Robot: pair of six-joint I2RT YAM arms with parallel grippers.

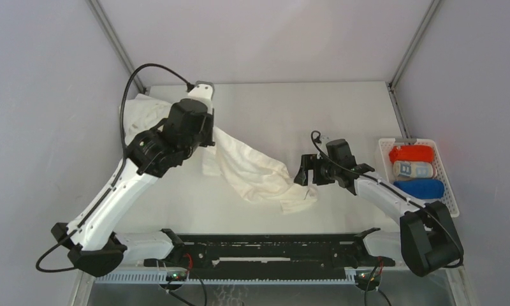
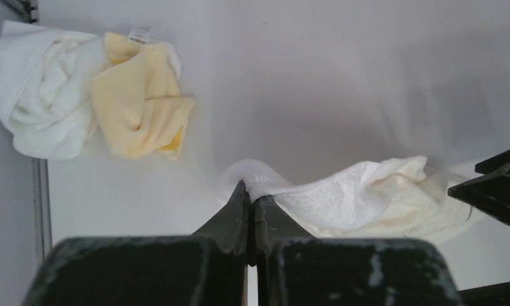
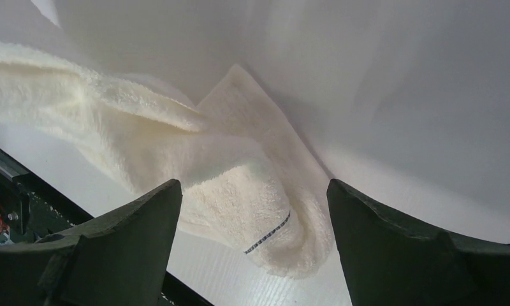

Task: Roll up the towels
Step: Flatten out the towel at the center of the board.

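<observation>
Top external: cream towel (image 1: 252,169) runs diagonally from left jaws gripping it toward released right jaws.

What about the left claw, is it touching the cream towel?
Touching. The left wrist view shows the left gripper shut on a pinched fold of the cream towel.

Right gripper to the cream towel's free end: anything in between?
Nothing visible. The right gripper hangs open directly over that end of the cream towel, with no other object between them. The left gripper pinches the towel's other end, well clear of the approach.
</observation>
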